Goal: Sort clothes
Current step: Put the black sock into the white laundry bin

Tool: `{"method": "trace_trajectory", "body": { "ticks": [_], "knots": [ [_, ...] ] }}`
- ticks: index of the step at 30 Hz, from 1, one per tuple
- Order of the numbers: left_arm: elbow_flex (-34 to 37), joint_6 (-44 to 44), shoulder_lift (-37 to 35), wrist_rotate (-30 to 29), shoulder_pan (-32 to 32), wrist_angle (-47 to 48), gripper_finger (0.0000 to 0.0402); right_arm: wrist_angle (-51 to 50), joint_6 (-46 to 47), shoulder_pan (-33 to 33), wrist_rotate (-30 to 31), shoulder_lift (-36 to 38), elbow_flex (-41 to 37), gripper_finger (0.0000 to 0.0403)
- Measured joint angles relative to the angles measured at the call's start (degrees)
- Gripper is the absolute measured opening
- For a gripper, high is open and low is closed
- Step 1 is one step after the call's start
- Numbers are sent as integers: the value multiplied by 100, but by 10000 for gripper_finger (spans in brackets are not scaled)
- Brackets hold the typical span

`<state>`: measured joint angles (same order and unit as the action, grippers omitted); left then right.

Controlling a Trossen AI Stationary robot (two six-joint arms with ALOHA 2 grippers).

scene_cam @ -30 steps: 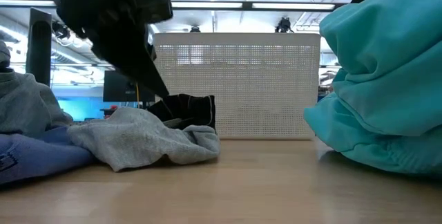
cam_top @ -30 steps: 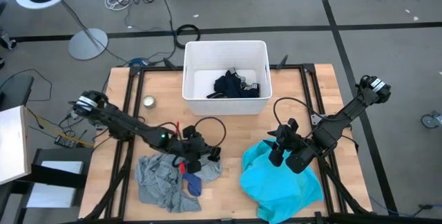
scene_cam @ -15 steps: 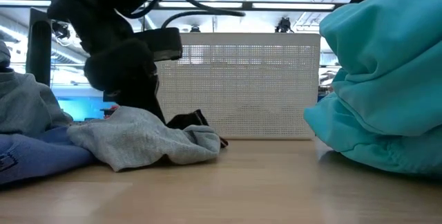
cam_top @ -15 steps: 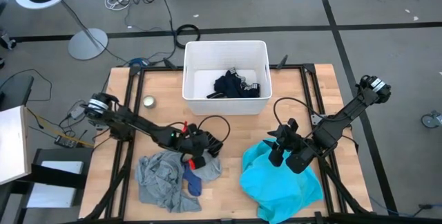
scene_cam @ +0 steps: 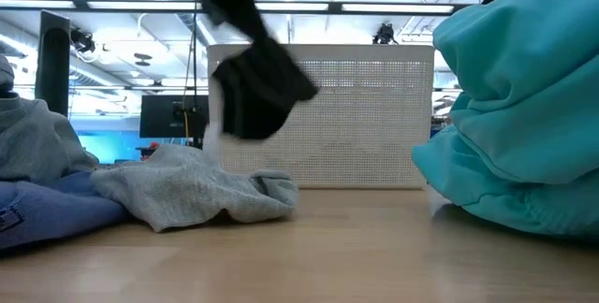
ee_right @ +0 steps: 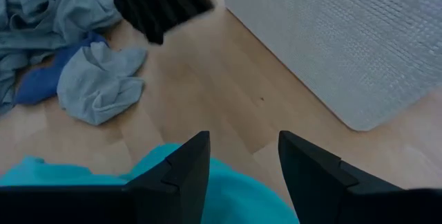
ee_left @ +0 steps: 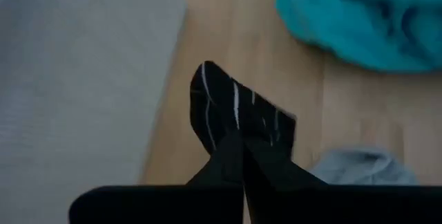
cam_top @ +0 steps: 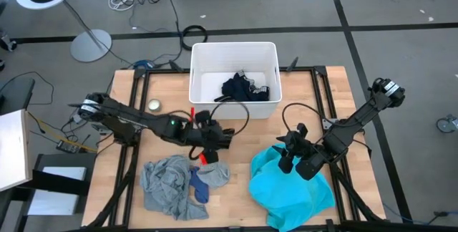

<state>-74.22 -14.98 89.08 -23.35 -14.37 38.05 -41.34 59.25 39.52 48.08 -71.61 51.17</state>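
My left gripper [cam_top: 220, 136] is shut on a small black sock with thin white stripes [ee_left: 238, 113], held in the air between the grey pile and the white bin [cam_top: 234, 46]; the low view shows the sock [scene_cam: 257, 97] above the table. A grey shirt [cam_top: 166, 187], a blue sock [cam_top: 197, 187] and a grey sock [cam_top: 215, 174] lie in a heap at the near left. My right gripper [ee_right: 238, 158] stands open just over the turquoise garment [cam_top: 293, 192] at the near right. A dark garment [cam_top: 243, 89] lies in the bin. My left gripper pinches one end of the black sock [ee_left: 242, 148] between its two shut fingers. The rest of the sock sticks out past the fingertips. In the low view the sock hangs slack and lifted clear of the table and of the grey sock below.
The bin's perforated wall [scene_cam: 328, 116] stands close behind the held sock. A small round object [cam_top: 154, 105] lies on the table at the far left. Bare wood [cam_top: 240, 164] shows between the grey heap and the turquoise garment.
My left gripper has shut on the black sock at the edge of the grey heap, then risen and gone toward the far edge, nearer the bin. The sock has come off the table and now hangs clear. The grey heap has stayed in place.
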Motion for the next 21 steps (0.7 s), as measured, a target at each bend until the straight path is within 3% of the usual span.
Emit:
{"method": "trace_trajectory", "body": {
  "ticks": [6,11,21],
  "knots": [
    [-1409,940,-9,-7,403,497,0,704,-519,-155,10,0,-322,173],
    [-2231,1693,-13,-85,927,537,0,1459,-1165,-436,-348,0,-437,173],
    [-2520,2056,-11,122,2720,578,0,2397,-2015,-677,-768,-2,-437,173]
  ]
}}
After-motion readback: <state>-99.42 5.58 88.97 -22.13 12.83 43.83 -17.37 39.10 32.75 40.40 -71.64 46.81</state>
